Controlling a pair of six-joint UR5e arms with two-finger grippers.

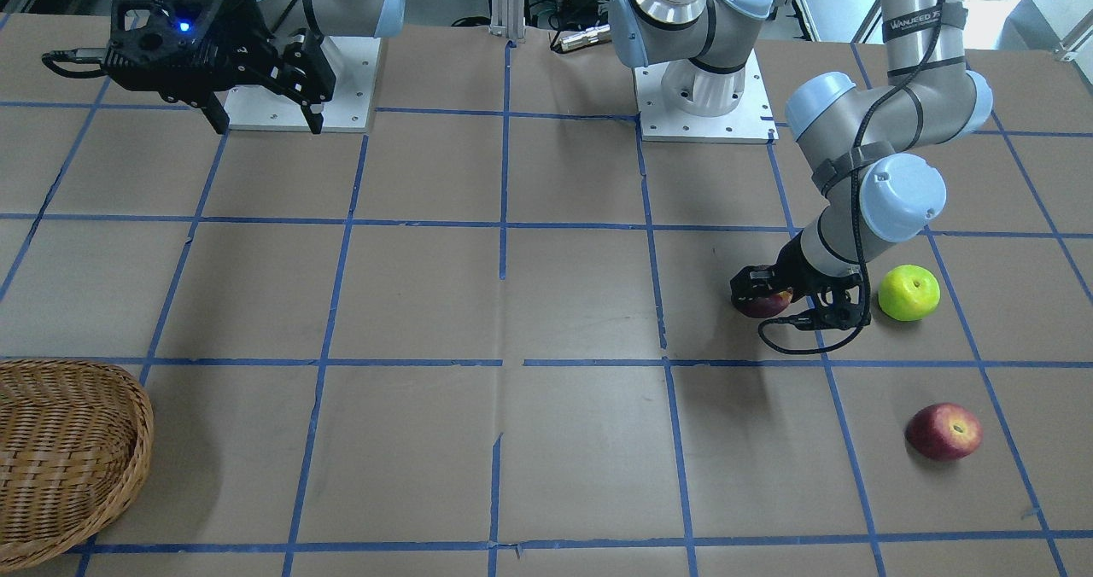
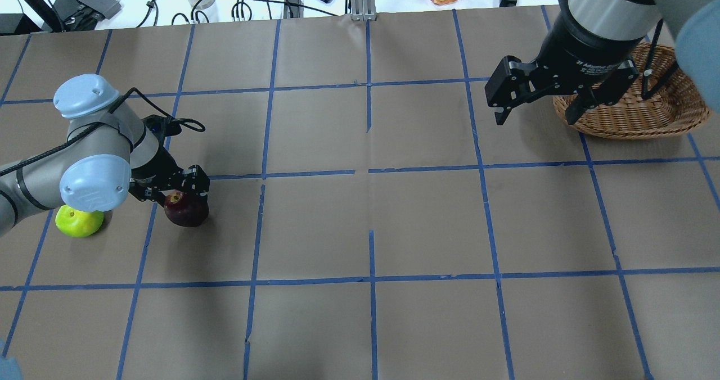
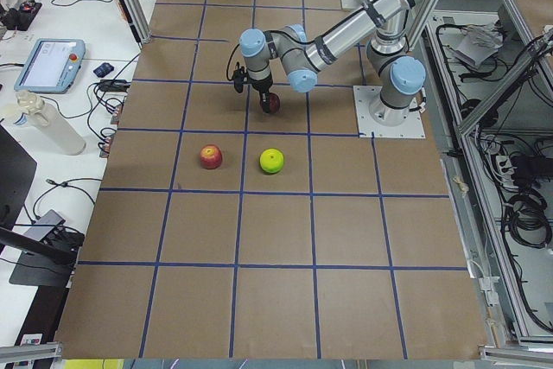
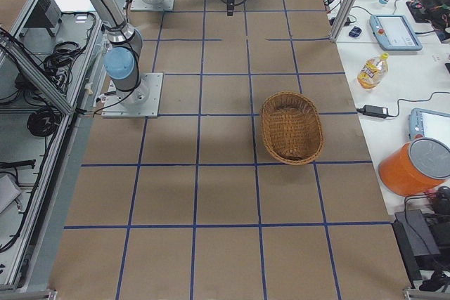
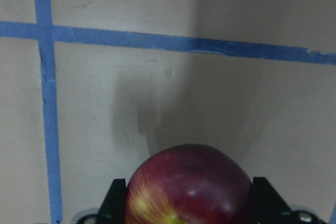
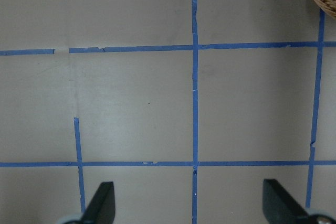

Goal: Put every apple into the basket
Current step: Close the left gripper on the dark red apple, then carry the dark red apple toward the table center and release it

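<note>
Left fingers [image 5: 116, 203]: pinching the dark maroon apple [image 5: 189, 187] from both sides, low over the tabletop [image 1: 512, 304]; I cannot tell whether the fruit touches it.
Right fingers [image 6: 103, 203]: spread wide, gripping nothing, hanging above the tabletop just beside the basket [image 2: 630, 130].
Green apple [image 1: 909, 293]: sitting on the tabletop near the dark maroon apple, close by the left arm's wrist.
Red apple [image 1: 943, 432]: lying alone on the tabletop, farther from the robot than the other two.
Basket: at the robot's right end of the tabletop, well apart from all three apples.
</note>
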